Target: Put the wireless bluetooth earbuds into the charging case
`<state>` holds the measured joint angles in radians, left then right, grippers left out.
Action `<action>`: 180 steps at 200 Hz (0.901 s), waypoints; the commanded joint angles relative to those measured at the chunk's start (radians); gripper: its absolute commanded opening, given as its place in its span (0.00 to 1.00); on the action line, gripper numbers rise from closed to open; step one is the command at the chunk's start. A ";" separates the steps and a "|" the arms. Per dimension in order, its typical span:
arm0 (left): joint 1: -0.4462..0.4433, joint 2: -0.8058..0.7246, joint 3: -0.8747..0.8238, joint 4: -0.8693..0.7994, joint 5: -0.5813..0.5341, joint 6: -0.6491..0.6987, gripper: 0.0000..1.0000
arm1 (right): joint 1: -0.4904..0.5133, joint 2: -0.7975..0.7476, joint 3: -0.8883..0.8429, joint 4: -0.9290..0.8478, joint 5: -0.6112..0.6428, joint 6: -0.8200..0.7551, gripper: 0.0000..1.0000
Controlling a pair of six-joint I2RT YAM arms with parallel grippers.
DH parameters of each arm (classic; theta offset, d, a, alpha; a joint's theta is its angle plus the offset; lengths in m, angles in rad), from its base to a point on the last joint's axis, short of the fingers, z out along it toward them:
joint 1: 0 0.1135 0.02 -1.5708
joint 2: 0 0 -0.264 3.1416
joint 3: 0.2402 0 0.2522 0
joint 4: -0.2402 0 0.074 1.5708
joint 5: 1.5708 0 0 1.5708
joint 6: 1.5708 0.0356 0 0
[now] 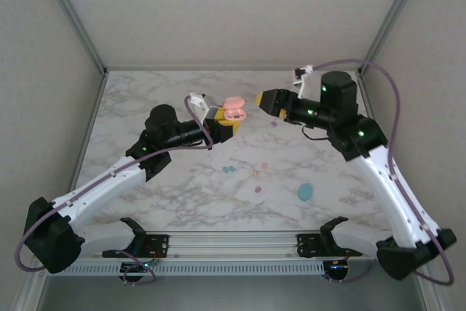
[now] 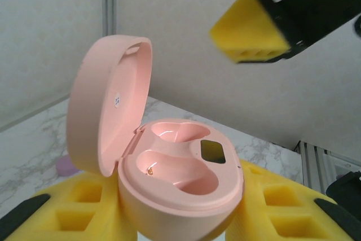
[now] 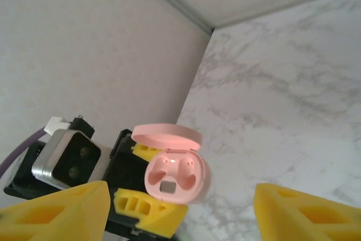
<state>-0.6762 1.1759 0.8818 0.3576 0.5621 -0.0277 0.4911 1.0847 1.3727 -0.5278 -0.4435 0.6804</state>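
- The left gripper (image 1: 223, 124), with its blocky yellow fingers, is clamped on the lower shell of a pale pink oval plastic charging case (image 1: 234, 109). It holds the case above the far middle of the white-and-grey marble tabletop (image 1: 145, 92).
- The case's hinged lid (image 2: 107, 105) stands open. The left wrist view shows two moulded wells (image 2: 175, 165) with bare pink floors and a small dark rectangular window (image 2: 213, 152) beside them.
- The right gripper (image 1: 263, 98) hangs just beside the case, on its right, with its jaws spread wide and nothing between them.
- Tiny bean-sized plastic earbuds lie loose on the marble, nearer the arm bases and well apart from the pink case. There are two teal-blue earbuds (image 1: 228, 169) side by side, two peach-pink earbuds (image 1: 255, 173) to their right, and a purple earbud (image 1: 258, 189) nearer still.
- Another small purple piece (image 1: 274, 124) lies near the right gripper, too small to make out.
- A teal oval case (image 1: 305, 192) rests on the marble to the right of the earbuds.
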 commanded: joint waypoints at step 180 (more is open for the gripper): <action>0.009 -0.143 -0.058 0.027 -0.054 -0.034 0.29 | 0.058 0.679 -0.123 -0.315 0.340 -0.143 0.35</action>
<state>-0.6724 1.0428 0.8291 0.3630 0.5140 -0.0509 0.5156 1.6802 1.1641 -0.8078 -0.1497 0.5602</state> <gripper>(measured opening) 0.375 0.363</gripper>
